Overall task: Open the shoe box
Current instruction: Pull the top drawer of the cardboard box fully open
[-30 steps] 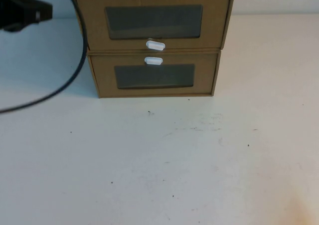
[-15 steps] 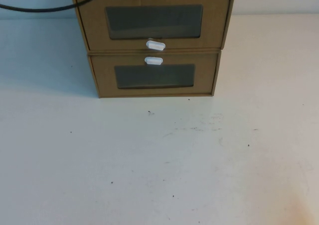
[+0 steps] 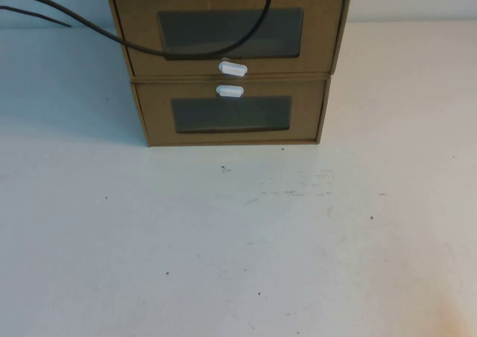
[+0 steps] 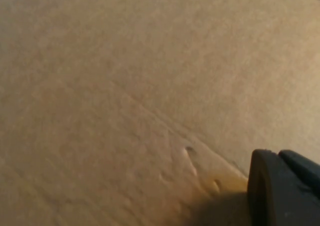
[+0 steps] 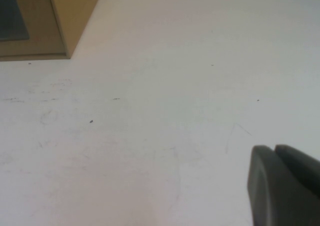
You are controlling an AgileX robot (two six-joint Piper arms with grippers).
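Little of the robot is shown. Of the left gripper, close against the brown cardboard of the shoe box, only matte black fingers with rounded corners are seen, pressed together at a thin seam. The right gripper, above the white table, is coloured and shaped alike, its fingers closed. A thin black cable is seen in one long curve.

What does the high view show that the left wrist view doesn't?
Only the high view: upper shoe box on lower shoe box, white handles, black cable across the upper one, white table. Only the left wrist view: left gripper close to dented cardboard. Both: brown cardboard. The right gripper, shut, shows in neither; it's over the table.
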